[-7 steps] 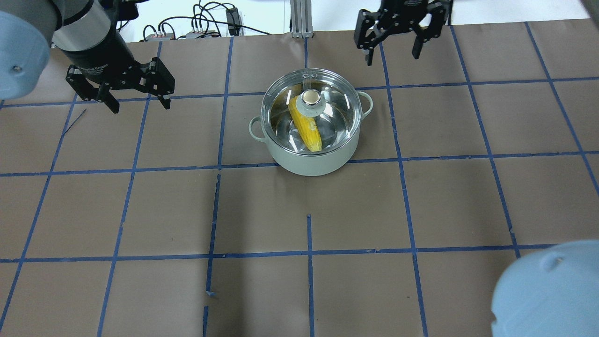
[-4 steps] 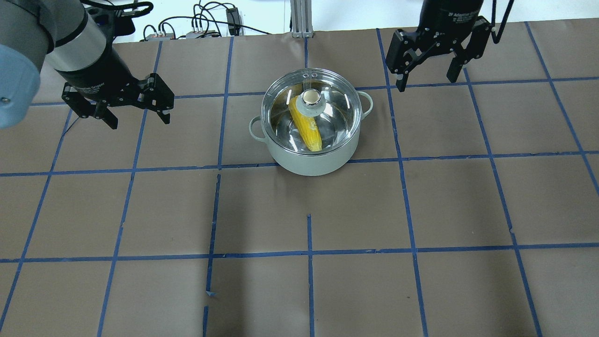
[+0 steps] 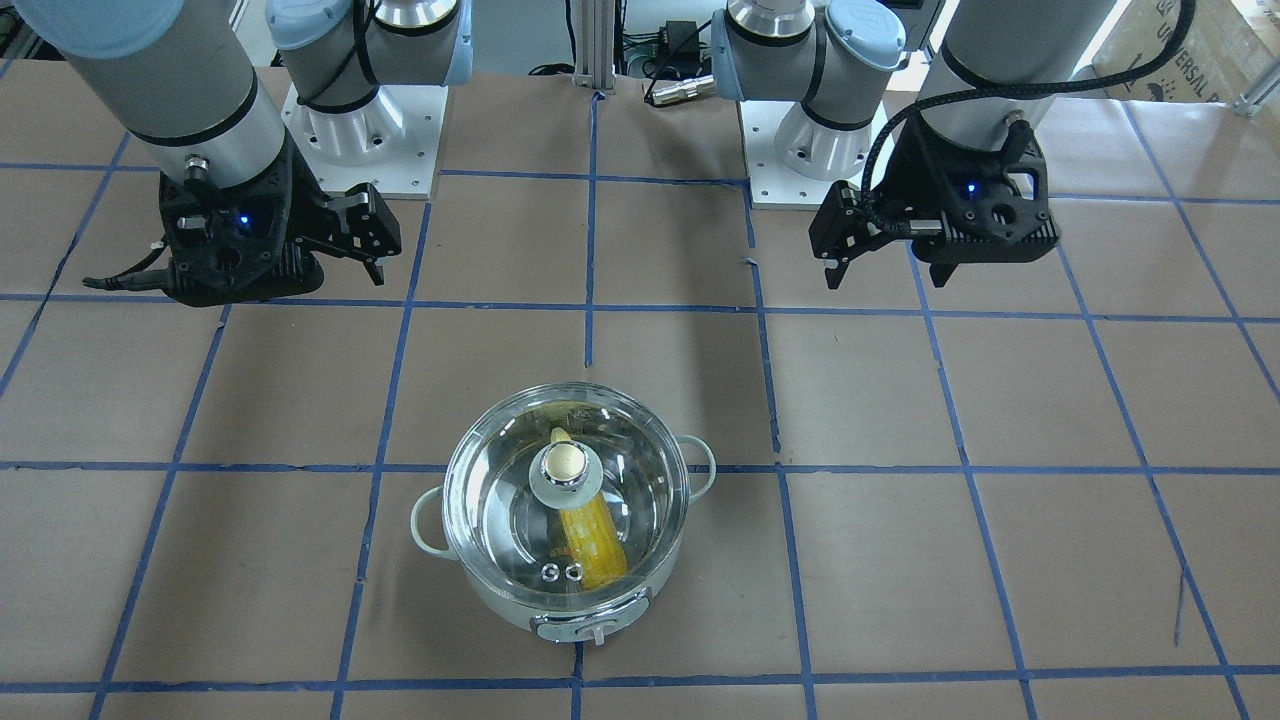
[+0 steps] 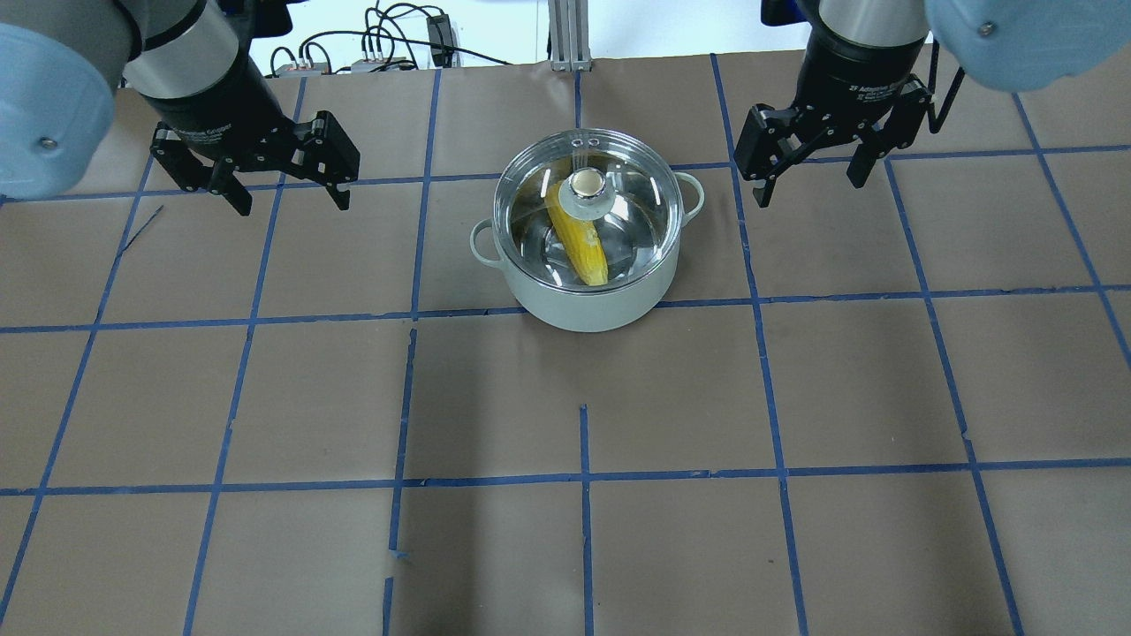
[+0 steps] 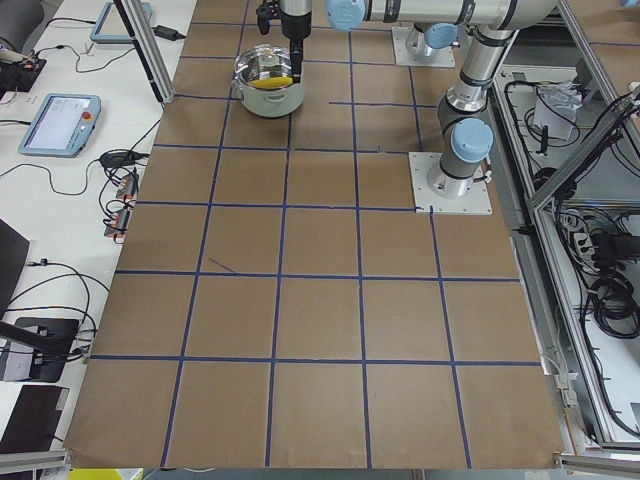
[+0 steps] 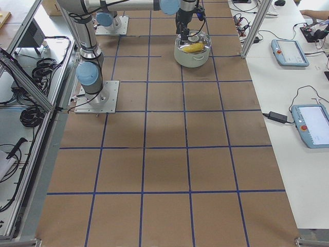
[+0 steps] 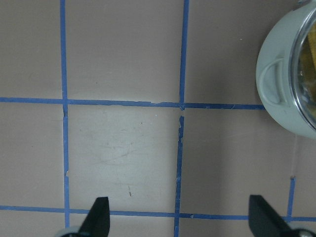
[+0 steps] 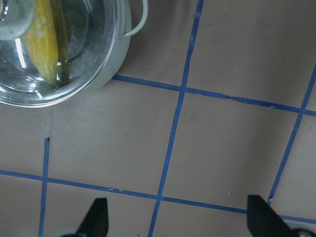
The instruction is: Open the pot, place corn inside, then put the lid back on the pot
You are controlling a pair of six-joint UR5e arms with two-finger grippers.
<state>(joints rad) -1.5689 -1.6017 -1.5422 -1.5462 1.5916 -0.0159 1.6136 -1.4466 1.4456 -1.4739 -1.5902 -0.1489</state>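
Note:
The pale mint pot (image 4: pixel 583 309) stands on the brown table, a little behind its middle. The glass lid (image 4: pixel 636 199) sits on the pot, its tan-topped knob up. The yellow corn (image 4: pixel 585 250) lies inside on the steel bottom and shows through the glass. My left gripper (image 4: pixel 292 203) is open and empty, above the table to the pot's left. My right gripper (image 4: pixel 808 188) is open and empty, above the table to the pot's right. Neither touches the pot. The left wrist view shows the pot's handle (image 7: pixel 272 86). The right wrist view shows the lid (image 8: pixel 74 74) and the corn (image 8: pixel 47 44).
Blue tape lines grid the brown table top (image 4: pixel 583 530). Cables and small boxes (image 4: pixel 380 44) and an aluminium post (image 4: pixel 570 35) lie along the far edge. The arm bases (image 3: pixel 360 130) stand on white plates. Tablets (image 6: pixel 290 51) lie on a side bench.
My right gripper has come toward me and now hangs high up to the pot's right. My left gripper has shifted slightly toward the pot. Pot, lid and corn have not moved.

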